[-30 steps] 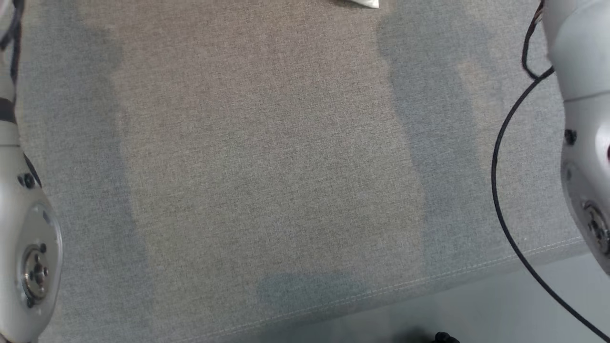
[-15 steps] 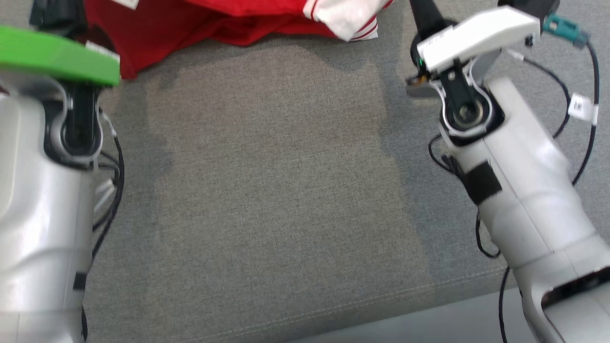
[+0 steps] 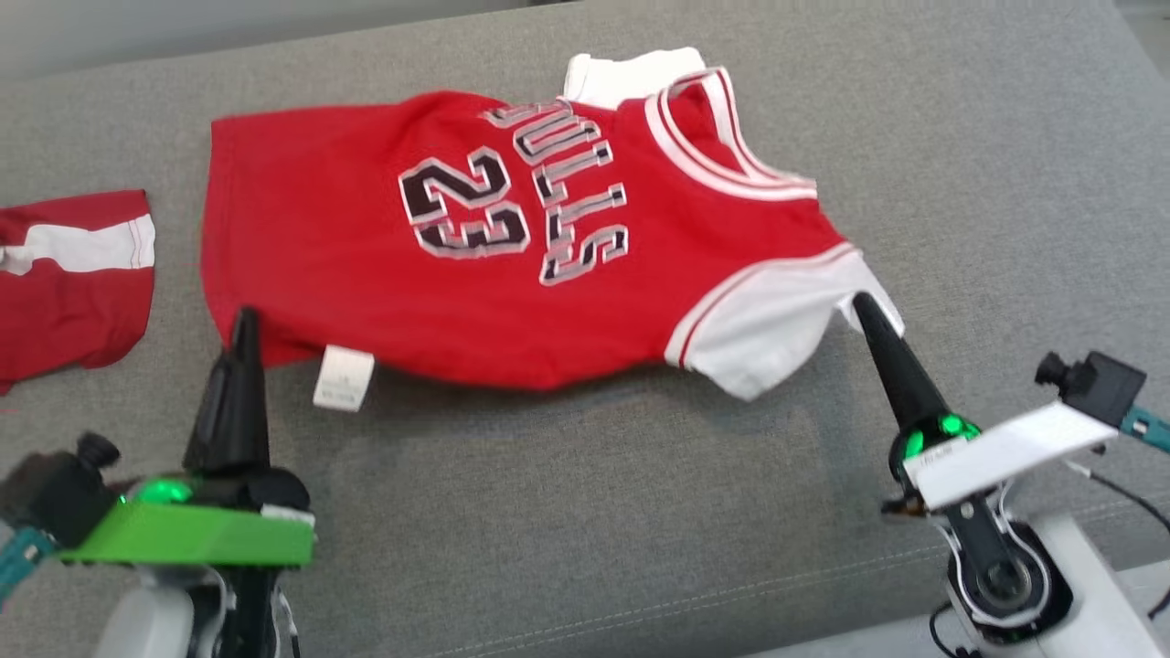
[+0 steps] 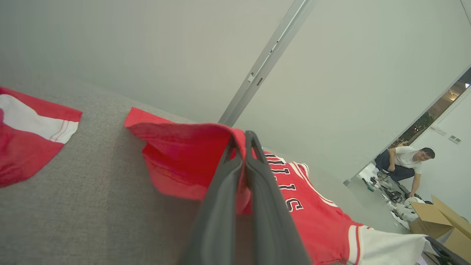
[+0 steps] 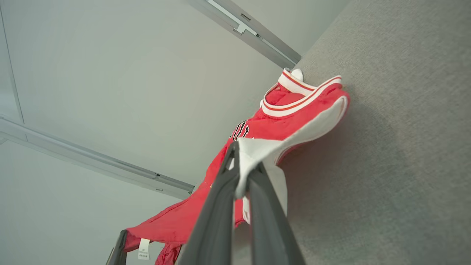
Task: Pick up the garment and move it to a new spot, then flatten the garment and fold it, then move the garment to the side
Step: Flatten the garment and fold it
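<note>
Red cloth with white trim makes up the garment (image 3: 512, 274), a small jersey with the number 23 in black and white figures, lying across the far half of the grey upholstered cushion (image 3: 585, 512). Its hem points to the cushion's left edge and its neck to the right edge. The left gripper (image 3: 245, 320) stands near the cushion's near left corner, jaws pressed fully together on the near corner of the red hem; the left wrist view shows that fabric pinched between them and lifted off the cushion in a fold. The right gripper (image 3: 859, 306) is towards the near right corner, jaws likewise closed tight, with the edge of the near white sleeve caught between them and raised off the cushion. A white label (image 3: 343, 377) hangs out from the near side of the hem, just beside the left gripper. A second red and white cloth (image 3: 73, 274) lies at the cushion's left edge, apart from the jersey. Beyond the cushion, in the left wrist view, a person (image 4: 403, 163) crouches on the floor near cardboard boxes (image 4: 438, 217)
</note>
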